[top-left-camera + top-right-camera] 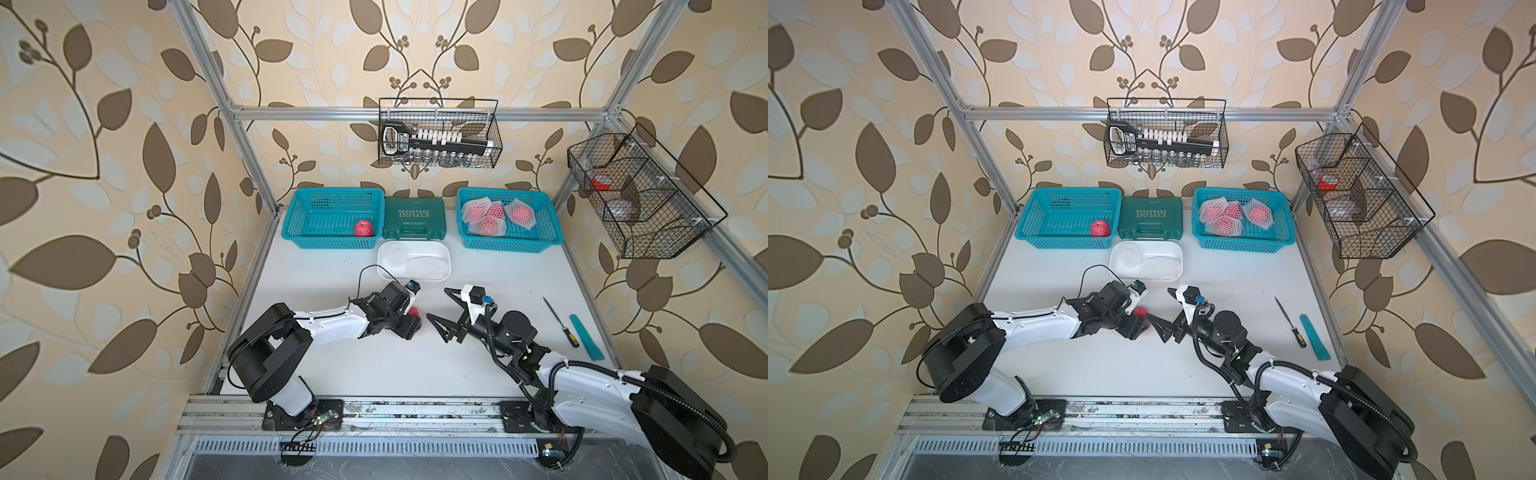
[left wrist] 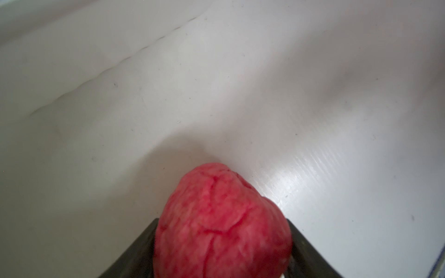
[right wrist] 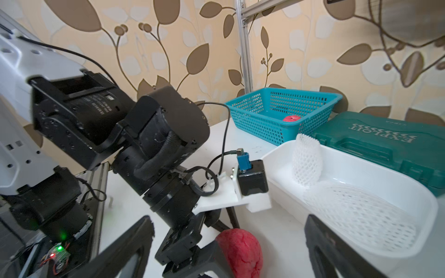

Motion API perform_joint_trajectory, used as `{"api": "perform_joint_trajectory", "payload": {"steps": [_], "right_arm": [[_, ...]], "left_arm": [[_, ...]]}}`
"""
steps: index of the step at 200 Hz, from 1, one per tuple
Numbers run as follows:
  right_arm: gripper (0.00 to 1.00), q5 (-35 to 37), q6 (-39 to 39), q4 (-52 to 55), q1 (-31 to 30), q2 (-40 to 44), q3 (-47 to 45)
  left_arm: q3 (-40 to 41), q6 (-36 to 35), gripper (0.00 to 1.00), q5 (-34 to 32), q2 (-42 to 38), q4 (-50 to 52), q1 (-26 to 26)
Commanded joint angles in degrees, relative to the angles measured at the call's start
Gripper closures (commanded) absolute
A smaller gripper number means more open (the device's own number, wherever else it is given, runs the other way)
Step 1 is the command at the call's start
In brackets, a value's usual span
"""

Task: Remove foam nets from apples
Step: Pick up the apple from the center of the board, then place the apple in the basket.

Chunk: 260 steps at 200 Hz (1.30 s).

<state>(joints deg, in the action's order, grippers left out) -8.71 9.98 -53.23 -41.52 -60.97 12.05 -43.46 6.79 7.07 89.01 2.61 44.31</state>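
Left wrist view shows my left claw (image 2: 222, 231) with its two dark jaws pressed against both sides of a bare apple (image 2: 216, 197), so this fruit is gripped. It is low above the white table (image 2: 313, 96) or resting on it; I cannot tell which.

Far beyond this claw and a little to its left stands the left teal basket (image 1: 332, 193). Inside it lies the other bare apple (image 1: 363, 228), in the corner next to the green case (image 1: 413, 218). This closed case stands between the two teal baskets.

Straight beyond the gap between my two claws, nearer than the case, is the white tub (image 1: 415, 244). It contains two empty foam nets. The upright net (image 3: 307, 163) leans on the wall at the left-claw end, and the flat net (image 3: 361, 211) lies on the bottom.

My right claw (image 1: 436, 303) is spread wide and grips nothing. It points toward the left claw, and the gripped apple is just in front of its jaws.

Far beyond the right claw stands the right teal basket (image 1: 503, 192) with the netted apples (image 1: 494, 216), four as far as I can count, crowded together.

To the right of this claw a small tool with a yellow-black handle (image 1: 559, 322) and a teal strip (image 1: 586, 336) lie side by side on the table.
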Motion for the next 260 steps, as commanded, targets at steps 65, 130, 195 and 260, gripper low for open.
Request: {"api": "perform_joint_trajectory", "payload": {"steps": [65, 130, 195, 260], "right_arm": [[0.04, 14.87, 0.02, -2.14, -0.23, 5.51, -3.85], [0.04, 21.02, 1.1, 0.67, -0.21, 11.33, -5.36], [0.04, 20.92, 1.1, 1.88, -0.16, 14.2, -5.96], [0.04, 21.72, 1.16, 2.64, -0.19, 17.22, -6.67]], "left_arm": [[-9.46, -2.35, 0.44, -1.63, -8.62, 8.98, -0.47], [-32.77, -7.18, 0.42, -0.92, -3.63, 19.78, -23.24], [-57.52, -9.48, 0.41, 4.06, 21.82, 26.56, -39.69], [-79.98, -12.18, 0.37, 12.16, 41.48, 26.07, -42.91]]}}
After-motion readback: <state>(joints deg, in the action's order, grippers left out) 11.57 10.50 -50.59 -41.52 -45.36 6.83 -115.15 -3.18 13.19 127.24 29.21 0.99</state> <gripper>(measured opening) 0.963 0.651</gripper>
